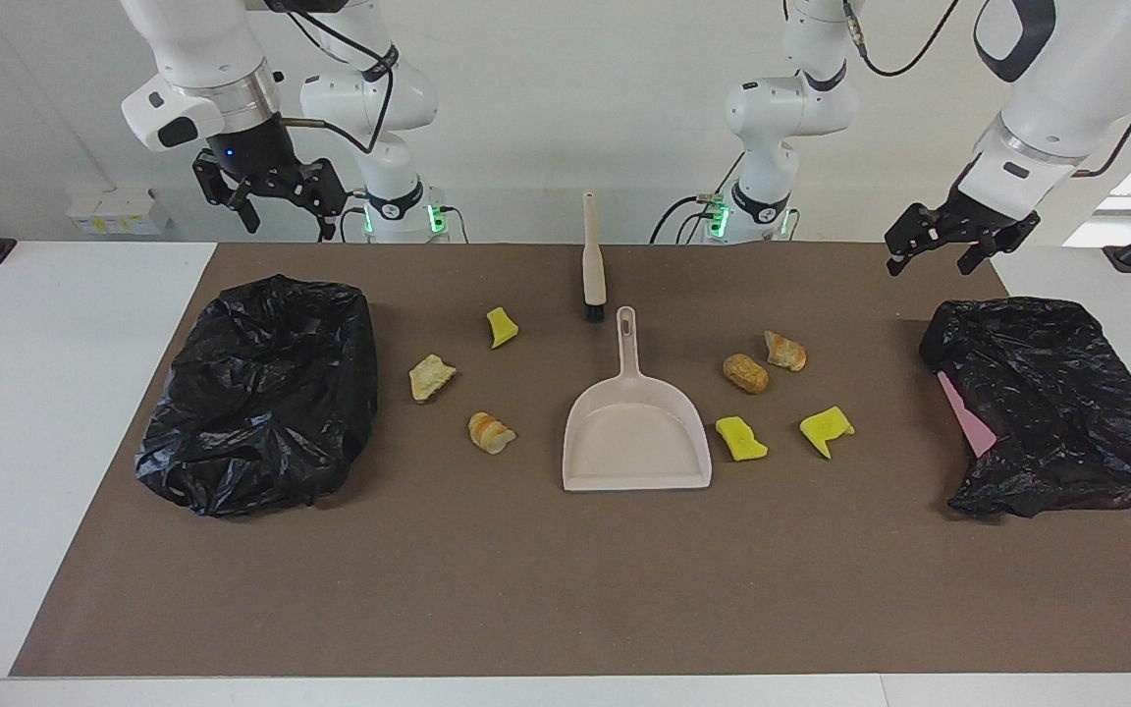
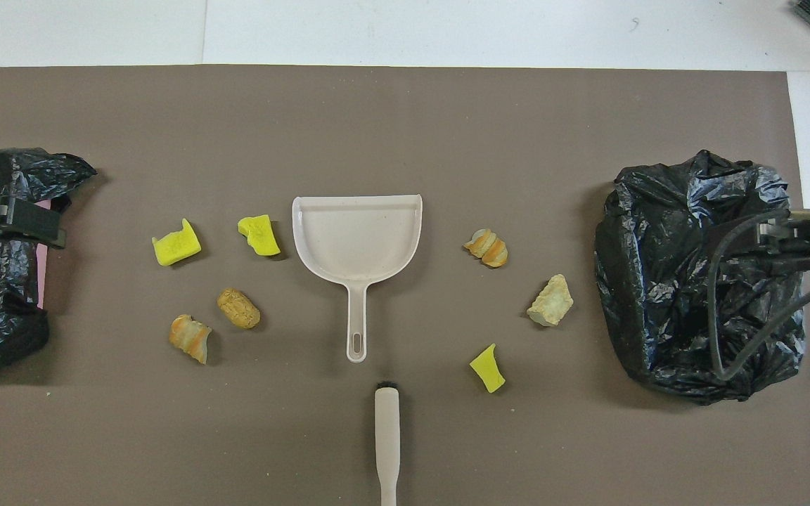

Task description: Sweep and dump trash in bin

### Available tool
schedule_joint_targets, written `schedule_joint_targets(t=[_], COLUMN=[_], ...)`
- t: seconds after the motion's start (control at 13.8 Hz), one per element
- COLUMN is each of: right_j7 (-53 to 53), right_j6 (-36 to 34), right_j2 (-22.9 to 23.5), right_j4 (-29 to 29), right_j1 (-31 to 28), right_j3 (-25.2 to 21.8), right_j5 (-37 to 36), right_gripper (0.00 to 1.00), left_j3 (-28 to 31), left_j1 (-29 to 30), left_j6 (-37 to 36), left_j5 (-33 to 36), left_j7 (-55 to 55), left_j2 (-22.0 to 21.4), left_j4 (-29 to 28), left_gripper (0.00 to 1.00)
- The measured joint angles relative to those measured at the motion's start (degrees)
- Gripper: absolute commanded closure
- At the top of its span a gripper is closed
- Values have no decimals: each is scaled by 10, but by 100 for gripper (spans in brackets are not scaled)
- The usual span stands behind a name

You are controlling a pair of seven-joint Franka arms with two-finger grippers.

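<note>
1. left gripper [image 1: 953,250] and right gripper [image 1: 271,196] both up over the bins, fingers apart, holding nothing.
2. trash [image 1: 492,432] scattered either side of dustpan [image 1: 636,432] – could skid past the pan lip if swept too fast.
3. brush [image 1: 593,265] standing upright – might slip on pickup.

We are seeing a dull brown mat [image 1: 565,570] covering a white counter [image 1: 55,412]. The dustpan [image 1: 636,432] is showing a pale beige, like the brush [image 1: 592,260] handle, whose bristles are looking black. Of the trash [image 1: 740,438], three scraps are glowing bright yellow; the others are showing tan and brown, two of them striped orange and cream. Two crinkled bags [image 1: 266,393] are shining glossy black, one revealing a pink edge.
</note>
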Motion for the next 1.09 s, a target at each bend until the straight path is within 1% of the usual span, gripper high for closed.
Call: schedule_joint_targets(t=[0.36,0.73,0.95,1.09], right_j7=[0,0,0,0], right_j6=[-2,-3,-3,-3], right_j2=[0,0,0,0], right_j4=[-3,-4,-4,-4], right_j1=[1,1,1,0], right_j3=[2,3,3,3], right_j5=[1,1,3,3], right_gripper=[0,0,0,0], left_j3=[-1,-5,-7,-8], left_j1=[0,-11,-47,-80], left_j6=[3,5,6,15], left_j5=[-2,-3,-3,-4], left_j7=[7,38,39,36], left_j2=[0,6,2,-15], left_j4=[0,-4,-16,-45], left_gripper=[0,0,0,0])
